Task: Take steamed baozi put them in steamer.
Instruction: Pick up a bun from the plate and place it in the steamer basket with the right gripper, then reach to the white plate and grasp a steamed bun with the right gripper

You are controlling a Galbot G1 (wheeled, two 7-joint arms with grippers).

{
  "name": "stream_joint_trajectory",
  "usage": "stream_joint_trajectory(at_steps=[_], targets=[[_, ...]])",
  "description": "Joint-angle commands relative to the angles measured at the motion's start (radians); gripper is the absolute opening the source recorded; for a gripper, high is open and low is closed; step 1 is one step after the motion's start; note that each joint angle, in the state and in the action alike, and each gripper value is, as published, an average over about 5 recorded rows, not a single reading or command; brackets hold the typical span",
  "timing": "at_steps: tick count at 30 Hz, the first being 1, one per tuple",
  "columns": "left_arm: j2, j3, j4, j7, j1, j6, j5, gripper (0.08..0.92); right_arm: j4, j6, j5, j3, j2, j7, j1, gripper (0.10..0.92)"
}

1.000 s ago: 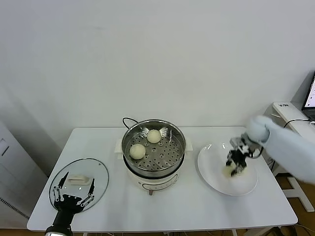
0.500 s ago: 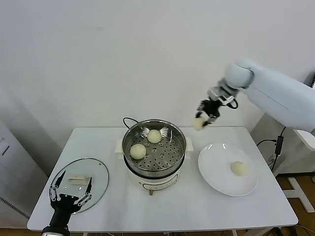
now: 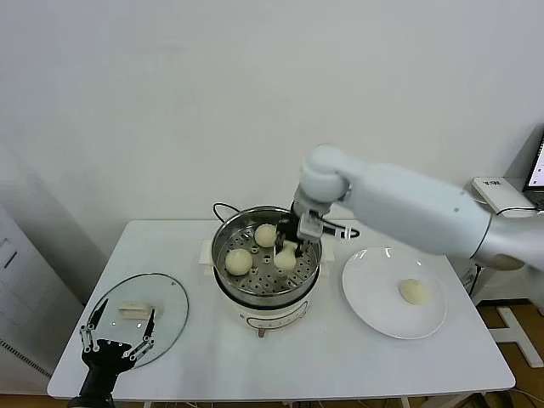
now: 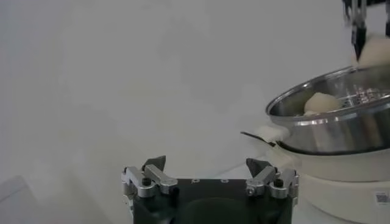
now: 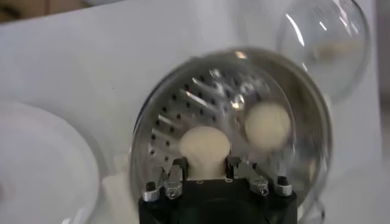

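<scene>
Head view: white counter (image 3: 340,357) against a pale wall. Near the middle, toward the far edge, the steamer (image 3: 266,263), a shiny steel pot with a perforated tray on a white base. Inside it, two steamed baozi resting on the tray: one toward the far side (image 3: 266,235), one toward the left side (image 3: 239,261). Over the tray's right half, the right tool (image 3: 287,252), reaching down into the pot, clamped on a third bun (image 3: 285,258), low over the tray; contact with the tray impossible to judge. Toward the right edge, a flat white plate (image 3: 374,314) with one last bun (image 3: 414,291) on it. Near the front left corner, a round glass lid (image 3: 161,297), and the left tool (image 3: 116,337) parked over its front rim, spread wide, gripping nothing.

Left wrist view: left tool (image 4: 210,176) spread apart and empty in the foreground; beyond it the steamer (image 4: 341,131) with a bun (image 4: 323,102) peeking over the rim.

Right wrist view: right tool (image 5: 204,169) pinching a bun (image 5: 204,145) directly above the perforated tray; another bun (image 5: 267,125) beside it on the tray.

Progress, as a judgement: two buns placed, a third about to be let go, one left on the plate to fetch
</scene>
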Motion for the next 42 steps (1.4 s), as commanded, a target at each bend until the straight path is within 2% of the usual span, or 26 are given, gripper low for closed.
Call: stream_joint_trajectory(at_steps=[1,4,7,14,18,23,30,32,36,42], targets=[[-0.040,-0.001,-0.001,0.000,0.003,-0.003,-0.004,0.823,0.036,0.210,-0.213,0.078,0.052,0.006,-0.169,0.404],[-0.041,0.001,-0.001,0.000,0.000,-0.002,-0.002,0.823,0.034,0.213,-0.223,0.083,0.050,0.005,-0.172,0.411],[-0.042,0.004,0.000,0.000,0.000,-0.002,0.000,0.823,0.031,0.213,-0.240,0.093,0.051,0.004,-0.178,0.451],[-0.039,-0.001,0.002,0.000,0.005,-0.006,-0.001,0.823,0.014,0.209,-0.232,0.116,0.052,0.002,-0.166,0.650],[-0.038,-0.001,0.001,0.000,0.005,-0.006,-0.001,0.823,-0.017,0.193,-0.179,0.146,0.051,-0.003,-0.129,0.760],[-0.036,0.000,0.002,0.000,0.003,-0.007,0.000,0.823,-0.147,0.047,0.033,0.185,0.011,0.006,0.021,0.819],[-0.032,0.003,0.010,0.000,-0.001,-0.009,0.000,0.823,-0.438,-0.415,0.503,-0.032,-0.145,0.029,0.267,0.823],[-0.031,0.006,0.011,0.000,-0.005,-0.008,0.001,0.823,-0.533,-0.482,0.559,-0.091,-0.172,-0.007,0.295,0.823],[-0.030,0.016,0.013,0.000,-0.017,-0.002,0.009,0.823,-0.637,-0.505,0.471,-0.069,-0.242,-0.063,0.235,0.823],[-0.027,0.026,0.019,-0.001,-0.030,0.008,0.023,0.823,-0.528,-0.501,0.244,0.126,-0.402,-0.067,-0.071,0.823]])
